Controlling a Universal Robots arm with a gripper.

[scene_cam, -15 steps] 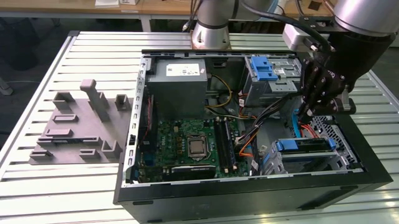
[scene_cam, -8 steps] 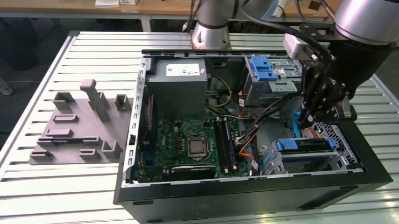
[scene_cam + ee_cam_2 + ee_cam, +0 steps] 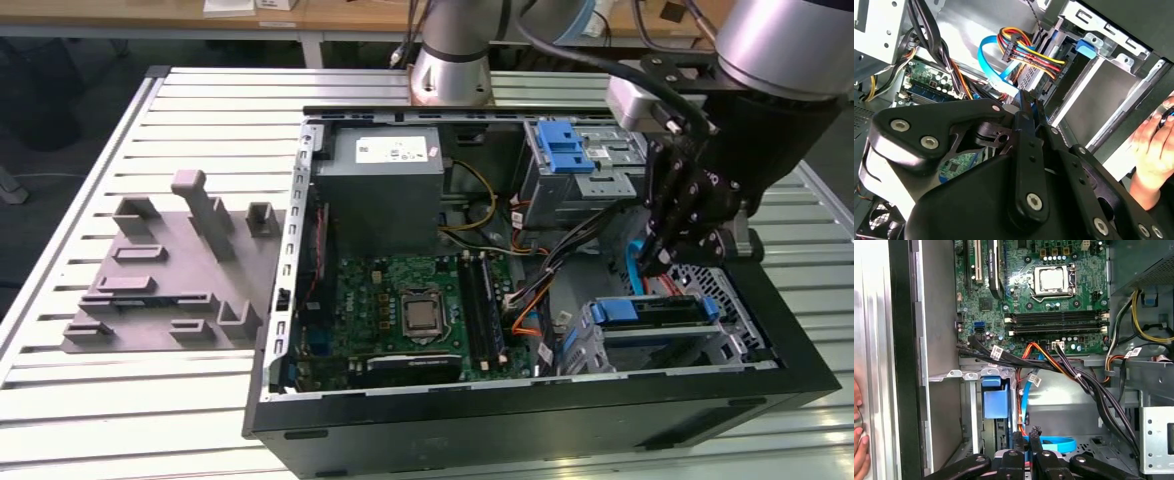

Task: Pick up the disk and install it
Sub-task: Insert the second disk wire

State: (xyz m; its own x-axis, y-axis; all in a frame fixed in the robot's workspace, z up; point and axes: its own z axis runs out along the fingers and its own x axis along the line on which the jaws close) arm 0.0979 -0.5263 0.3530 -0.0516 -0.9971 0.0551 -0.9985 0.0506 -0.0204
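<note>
A slatted metal table [image 3: 200, 110] is carrying an open computer case [image 3: 534, 425], and the robot arm [image 3: 787, 60] is reaching down into the case at the exterior view's right. Inside, a grey metal box [image 3: 387, 190] is sitting above the green circuit board [image 3: 400, 310]. Two metal cages with blue tabs are lining the right side, one far [image 3: 567, 145] and one near [image 3: 643, 310]. As far as I can tell, the disk [image 3: 663, 330] is sitting in the near cage under its tab, showing a grey band with a blue rail beneath, but I am not certain of it. The gripper [image 3: 657, 262] is hanging just above that cage, beside a looping blue cable [image 3: 637, 250]. In both wrist views its fingers [image 3: 1019, 439] are drawn close together, a mere slit apart, and they are clamping the blue cable. A person's hand [image 3: 1154, 150] is resting at the case's outer wall. I am judging the disk to be stiff, fairly heavy for its size, smooth-sided and sensitive to knocks. It would be best taken across its two long railed edges, keeping off the label face and the circuit side.
</note>
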